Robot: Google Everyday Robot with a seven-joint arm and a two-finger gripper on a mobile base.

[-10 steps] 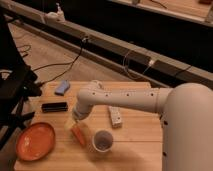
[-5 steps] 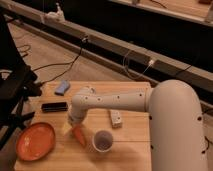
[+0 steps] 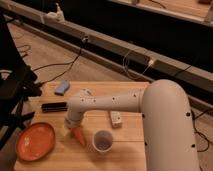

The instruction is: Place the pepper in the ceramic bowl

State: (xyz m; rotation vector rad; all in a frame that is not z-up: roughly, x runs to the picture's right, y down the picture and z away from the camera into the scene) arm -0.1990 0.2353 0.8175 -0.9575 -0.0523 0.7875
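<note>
The task stood at an early stage: the pepper (image 3: 79,136) lay on the wooden table (image 3: 57,161), not in the ceramic bowl (image 3: 36,141). The bowl sat at the table's front left corner with nothing in it, near the pepper but apart from it, with bare wood between the 2.

The gripper (image 3: 75,129) hung at the end of the white arm, low over the table and right at the pepper's upper end; the orange tip stuck out from under it, pointing toward the front edge. Gripper and pepper looked to be touching, but whether the gripper had closed on the pepper or merely stood around it could not be told — the wrist hid that spot.

By my reading, the step in hand was the pick itself. Of the 3 parts of the job — grasp, carry, release — none looked finished. Left to do: secure the pepper, lift it off the wood, move it leftward over the bowl's rim and let it go inside.

A white cup (image 3: 102,141) stood just to the pepper's right, on the side away from the bowl, so it probably would not block the carry.
</note>
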